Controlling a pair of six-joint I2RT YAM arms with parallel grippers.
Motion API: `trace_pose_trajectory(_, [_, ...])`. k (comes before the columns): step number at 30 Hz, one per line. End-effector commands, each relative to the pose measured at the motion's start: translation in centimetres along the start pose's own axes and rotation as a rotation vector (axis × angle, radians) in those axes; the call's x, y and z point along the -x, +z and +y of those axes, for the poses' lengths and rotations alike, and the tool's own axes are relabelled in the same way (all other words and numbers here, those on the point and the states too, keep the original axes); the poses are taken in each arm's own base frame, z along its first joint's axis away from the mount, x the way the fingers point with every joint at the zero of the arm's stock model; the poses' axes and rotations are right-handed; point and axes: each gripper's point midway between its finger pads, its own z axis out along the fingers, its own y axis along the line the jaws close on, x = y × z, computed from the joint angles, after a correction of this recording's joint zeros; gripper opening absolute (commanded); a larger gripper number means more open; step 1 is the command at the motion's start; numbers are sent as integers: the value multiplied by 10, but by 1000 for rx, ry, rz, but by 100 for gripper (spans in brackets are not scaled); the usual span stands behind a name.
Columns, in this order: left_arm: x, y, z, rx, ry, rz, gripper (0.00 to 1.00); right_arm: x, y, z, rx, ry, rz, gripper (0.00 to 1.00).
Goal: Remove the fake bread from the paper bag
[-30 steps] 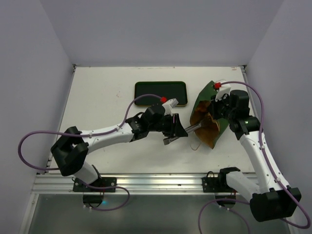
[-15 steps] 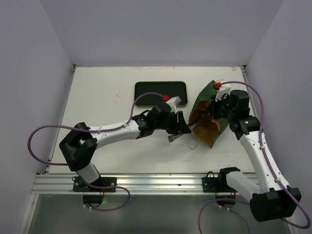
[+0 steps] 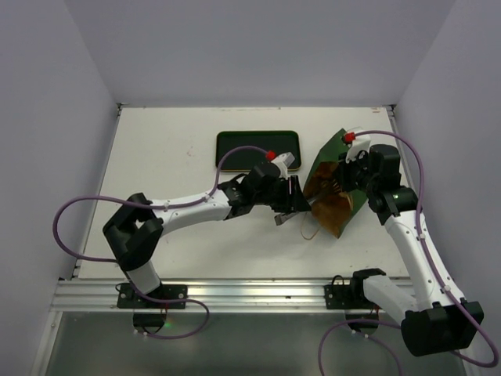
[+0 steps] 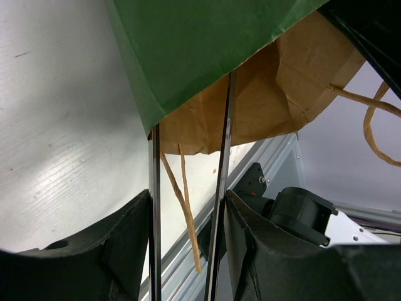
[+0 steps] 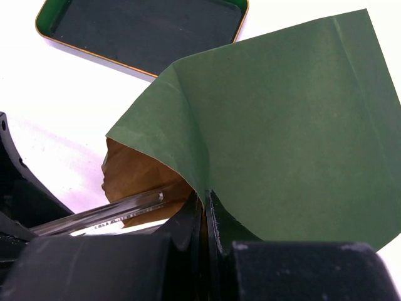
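So, overhead: left gripper [image 3: 296, 205] grips metal tongs [image 3: 309, 207] poking into the paper bag [image 3: 333, 149] at 3 o'clock. Left wrist: tong arms enter its brown mouth; bread's hidden inside, I think. Right wrist: right gripper [image 5: 205, 210] pinches the bag's green edge.

The paper bag [image 3: 327, 157] dark green outside, brown inside; tray [image 3: 250, 145] dark green, gold-rimmed

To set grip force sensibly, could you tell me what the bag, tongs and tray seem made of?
The paper bag looks like thin paper: matte green outside, brown kraft inside, creased. The tongs look like polished metal, thin and reflective. The tray seems rigid, dark green with a gold rim; metal or plastic, unclear.
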Motion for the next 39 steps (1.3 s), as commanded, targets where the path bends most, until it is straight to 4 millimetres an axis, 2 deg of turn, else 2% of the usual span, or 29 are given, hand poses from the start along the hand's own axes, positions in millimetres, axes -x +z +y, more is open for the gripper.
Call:
trace_pose_trajectory(1, [18,0,-22,-44,-1,-43,51,24,-2,3,25,-16,-96,0])
trace_pose_trajectory(9, [23,3,-31,-59,1,-40,51,24,-2,4,29,-14,-97,0])
trace_pose_trajectory(13, [20,9,-26,-45,1,-27,51,24,-2,5,32,-13,-99,0])
trace_pose_trajectory(17, [10,16,-11,5,-9,13,52,24,-2,6,35,-12,-101,0])
trace_pose_trajectory(22, [8,24,-5,23,1,32,50,25,-3,7,40,-11,-104,0])
trace_pose_trajectory(25, [10,25,-9,13,7,32,40,25,-4,6,35,-10,-107,0])
trace_pose_trajectory(26, [10,25,-10,9,9,32,31,25,-4,6,32,-10,-106,0])
trace_pose_trajectory(28, [10,21,-13,1,17,30,21,26,-6,5,27,-12,-112,0])
trace_pose_trajectory(29, [10,19,-14,-3,21,29,12,26,-6,4,22,-11,-112,0])
trace_pose_trajectory(32, [8,8,-16,-10,33,27,0,27,-7,0,-3,-11,-116,0])
trace_pose_trajectory(39, [-5,-23,-15,-32,47,35,0,31,-9,-11,-67,-9,-126,0])
